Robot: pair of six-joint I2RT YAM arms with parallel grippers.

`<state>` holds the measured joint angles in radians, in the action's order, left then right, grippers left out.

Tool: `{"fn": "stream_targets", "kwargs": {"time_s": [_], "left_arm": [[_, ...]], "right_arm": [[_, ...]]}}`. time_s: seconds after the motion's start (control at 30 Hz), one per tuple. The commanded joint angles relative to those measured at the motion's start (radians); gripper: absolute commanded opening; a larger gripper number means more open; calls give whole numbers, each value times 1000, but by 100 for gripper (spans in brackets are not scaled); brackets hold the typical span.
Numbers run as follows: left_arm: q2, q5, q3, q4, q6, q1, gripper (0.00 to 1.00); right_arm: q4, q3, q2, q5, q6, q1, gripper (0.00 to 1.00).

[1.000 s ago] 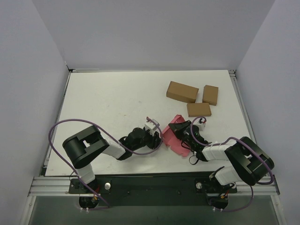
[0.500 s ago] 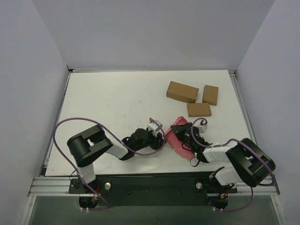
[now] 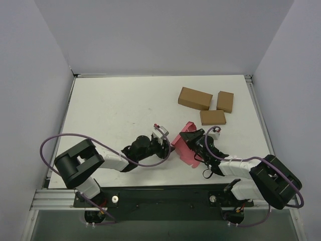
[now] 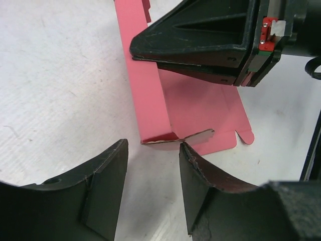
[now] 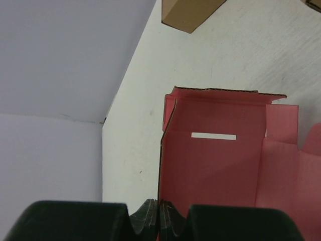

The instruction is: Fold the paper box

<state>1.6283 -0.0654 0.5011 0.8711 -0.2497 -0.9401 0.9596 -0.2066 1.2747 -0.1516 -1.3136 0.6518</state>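
Observation:
The paper box [image 3: 185,146] is a pink-red card piece, partly folded, lying between the two arms near the table's front. My right gripper [image 5: 159,208] is shut on the edge of one upright wall of the paper box [image 5: 215,170]; a white slot shows in the wide panel beside that wall. In the top view the right gripper [image 3: 197,144] reaches over the card from the right. My left gripper [image 4: 153,160] is open, low over the table, with a folded corner of the paper box [image 4: 150,95] just beyond its fingertips. Nothing is between the left fingers [image 4: 105,175].
Three brown cardboard boxes [image 3: 195,98] [image 3: 225,101] [image 3: 212,117] lie at the back right of the white table [image 3: 110,110]. One brown box [image 5: 188,12] shows at the top of the right wrist view. Grey walls enclose the table.
The left arm's elbow has swung out to the left and its jaws have opened wider beside the box's left edge. The right gripper has kept its grip, and the card has shifted slightly left.

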Motion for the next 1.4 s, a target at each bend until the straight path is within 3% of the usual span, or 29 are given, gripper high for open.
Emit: {"fn": "stream_targets", "kwargs": {"time_s": [0.0,0.13,0.47,0.97,1.2,1.37], "left_arm": [[-100,15,-32,-24,65,43,55],[-140,13,-65,-43,90,63,55],[-134,-7,-144,48,92,60,56],[-91,24,-125,77,98,43,56],[-71,32,-115,88,92,29,56],[-123,27,-136,72,78,40,56]], "right_arm": [[77,-34,23,-13,21,26,0],[262,-34,145,17,-6,38,0],[332,-25,210,-3,1,66,0],[611,22,366,17,5,66,0],[669,29,402,23,10,66,0],[605,-19,367,35,33,72,0]]}}
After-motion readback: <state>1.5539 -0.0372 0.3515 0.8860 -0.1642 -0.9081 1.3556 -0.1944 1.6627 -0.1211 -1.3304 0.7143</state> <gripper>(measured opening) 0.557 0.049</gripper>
